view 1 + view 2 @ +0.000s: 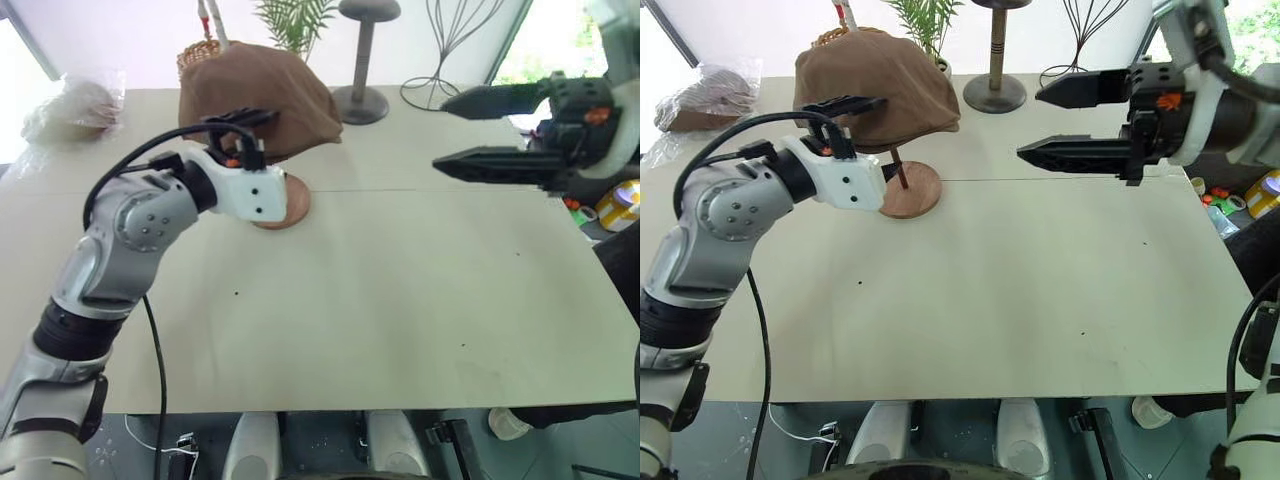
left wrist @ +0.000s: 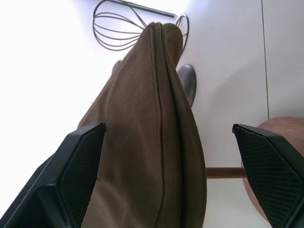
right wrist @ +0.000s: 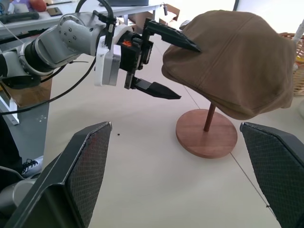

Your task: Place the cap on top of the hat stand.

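Your left claw (image 3: pixel 173 71) is spread wide and pinches nothing: its upper finger lies along the near edge of the cap (image 3: pixel 237 61), at or just short of the fabric, and its lower finger hangs below the cap's brim, level with the rod. From the left wrist view you see the cap's folded edge running between the two fingers, with open space only between it and the finger at the right of the view.

Your right claw (image 1: pixel 1055 122) is also spread wide and empty. It hovers above the tabletop (image 1: pixel 1040 300) toward the right side, pointing left at the cap and well apart from it.

The cap sits draped over the top of the hat stand (image 3: pixel 207 135), covering the disc and drooping lower on one side. The stand's thin rod and round wooden base show beneath it. The base rests on the tabletop in the far left part, near the seam that crosses the surface.

Behind the cap, along the far edge, stand a dark grey stand (image 1: pixel 994 60) and a black wire stand (image 1: pixel 1085 35), with a potted plant (image 1: pixel 925 22) between cap and grey stand. A clear plastic bag (image 1: pixel 705 95) lies at the far left corner.
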